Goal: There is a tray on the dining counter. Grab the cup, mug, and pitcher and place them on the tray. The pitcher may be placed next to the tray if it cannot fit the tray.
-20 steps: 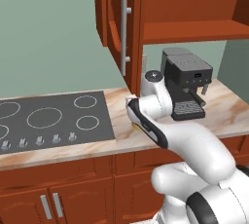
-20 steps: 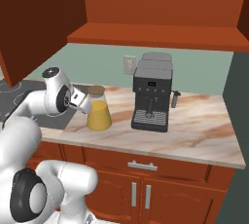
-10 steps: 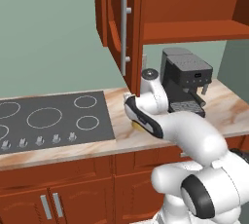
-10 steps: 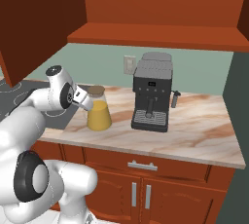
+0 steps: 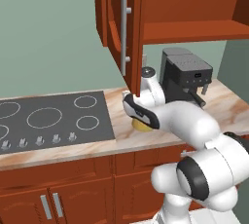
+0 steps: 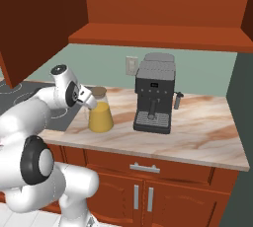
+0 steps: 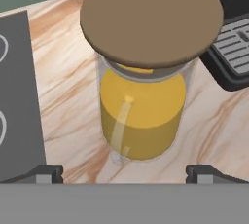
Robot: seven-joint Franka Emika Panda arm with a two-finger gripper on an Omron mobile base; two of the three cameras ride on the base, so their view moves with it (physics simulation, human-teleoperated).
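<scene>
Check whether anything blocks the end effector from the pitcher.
Nothing visible does. The open end effector hangs just beside the pitcher, its lid straight ahead; the coffee machine stands off to one side.

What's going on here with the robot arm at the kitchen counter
The white arm has reached up to the pitcher, which stands on the marbled counter between the stovetop and the coffee machine. Its gripper hovers just beside the pitcher's handle with the jaws wide open, one fingertip on either side. Nothing is held yet; it looks lined up to grasp the pitcher.
</scene>
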